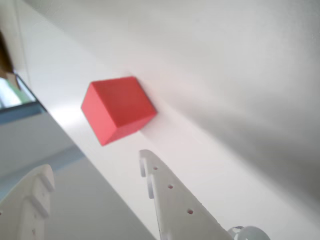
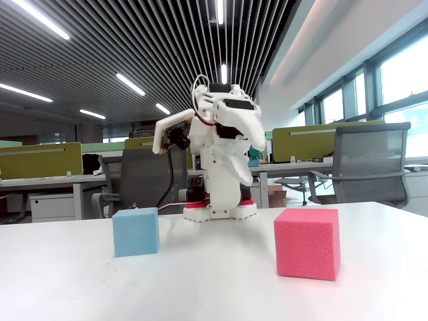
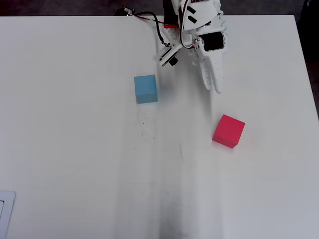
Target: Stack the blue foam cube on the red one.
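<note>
Nothing has been grasped yet: the gripper (image 3: 215, 88) is held raised near the arm's base, with nothing between its jaws. In the overhead view the jaws look nearly closed, while the wrist view shows a gap between the two fingers, so a slightly parted state is judged likely.

The blue foam cube (image 3: 145, 88) rests on the white table (image 3: 75, 149), to the left of the gripper in the overhead view and well apart from the red foam cube (image 3: 229, 131), which lies lower right.

For the reach to go well, the jaws should be opened wider than the cube, the wrist swung left over it, and the fingers lowered squarely on two opposite flat faces. Soft foam is best squeezed lightly, so that it is not deformed.

One blue cube, one red cube and one arm are counted.
</note>
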